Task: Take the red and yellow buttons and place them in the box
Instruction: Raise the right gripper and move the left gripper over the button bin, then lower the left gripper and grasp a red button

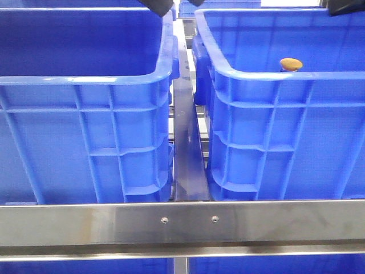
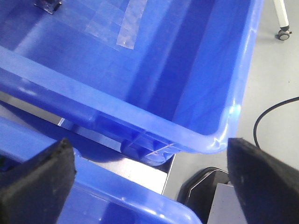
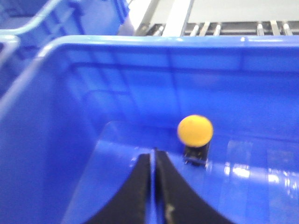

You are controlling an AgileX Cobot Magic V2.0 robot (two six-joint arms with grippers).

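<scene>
The yellow button [image 3: 195,129] stands upright on its dark body on the floor of the right blue box [image 3: 140,46]. Its cap also peeks over that box's near rim [image 1: 291,64]. My right gripper [image 3: 153,157] is shut with nothing in it, above the box, its tips well above the button and apart from it. My left gripper [image 2: 149,184] is open and empty, its black fingers [image 2: 37,186] spread wide above the gap between two box rims. The red button is out of view.
The left blue box [image 1: 85,80] and the right one stand side by side on a steel frame [image 1: 182,222] with a narrow gap [image 1: 185,142]. Clear tape [image 2: 128,28] and a small dark object [image 2: 46,4] lie on one box floor. A cable [image 2: 266,116] runs on the grey floor.
</scene>
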